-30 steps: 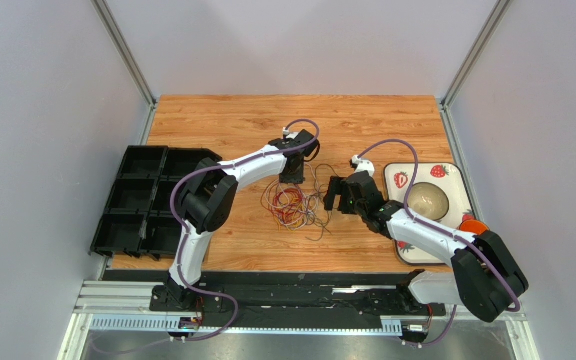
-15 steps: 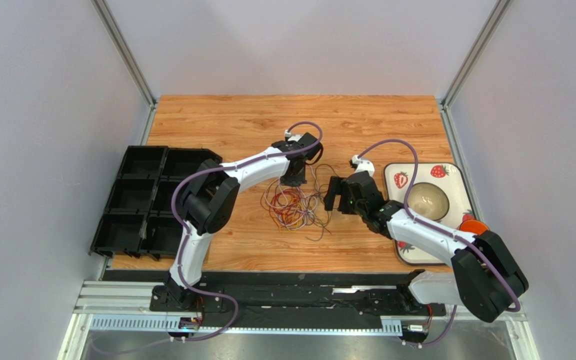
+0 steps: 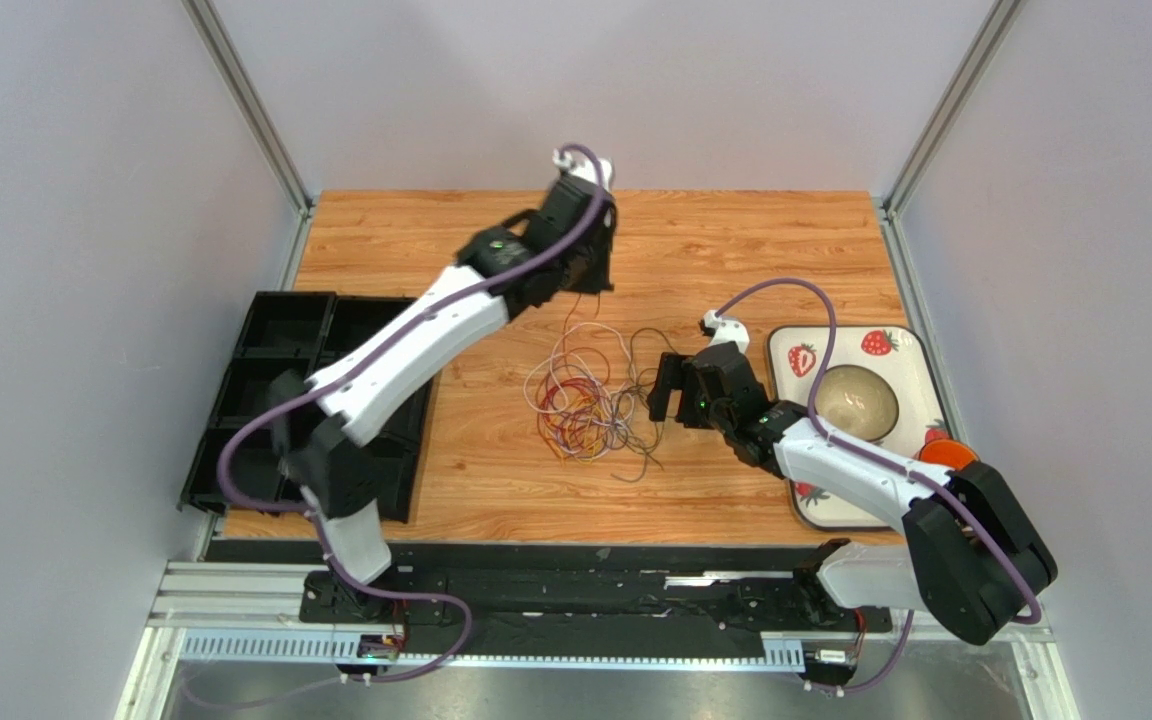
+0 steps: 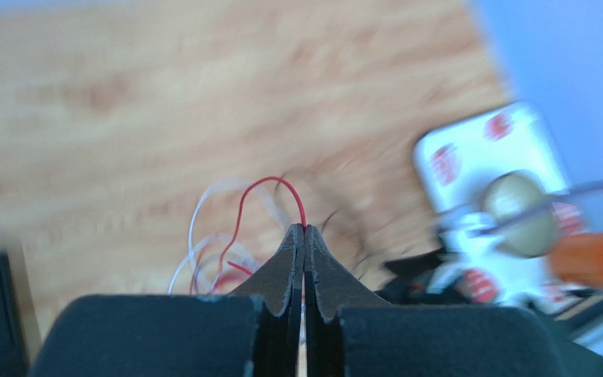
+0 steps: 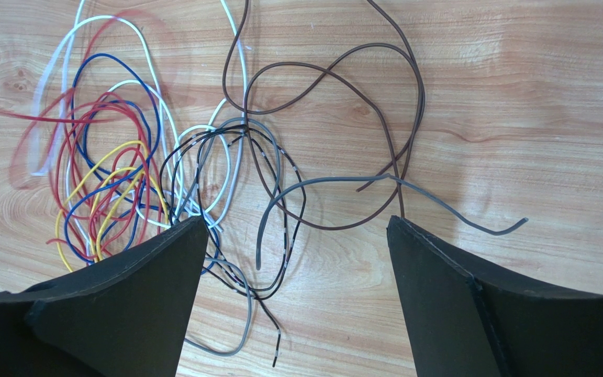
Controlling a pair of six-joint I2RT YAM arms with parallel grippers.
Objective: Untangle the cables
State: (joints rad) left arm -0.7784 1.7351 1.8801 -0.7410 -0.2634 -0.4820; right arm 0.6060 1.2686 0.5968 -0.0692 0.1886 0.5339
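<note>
Since one second ago my left arm is rising and stretching toward the far edge of the wooden table (image 3: 778, 248), and the left gripper (image 3: 594, 278) is now hanging high above the cables (image 3: 585, 405). On its wrist camera I am seeing its jaws pressed together on a red wire (image 4: 242, 208), which is curving away from the tips and down toward the bunch. The right gripper (image 3: 668, 387) is waiting just beside the bunch with its jaws spread wide, holding nothing.

I am judging the task as only beginning: one red strand is being drawn out, and everything else is looking knotted.

The cables are lying on the middle of the table, between the two grippers. Thin red, blue, yellow and white loops are crossing each other densely on one side. A brown wire (image 5: 420, 94) and a grey wire (image 5: 438, 204) are lying looser on the other side, nearer to the right gripper.
</note>
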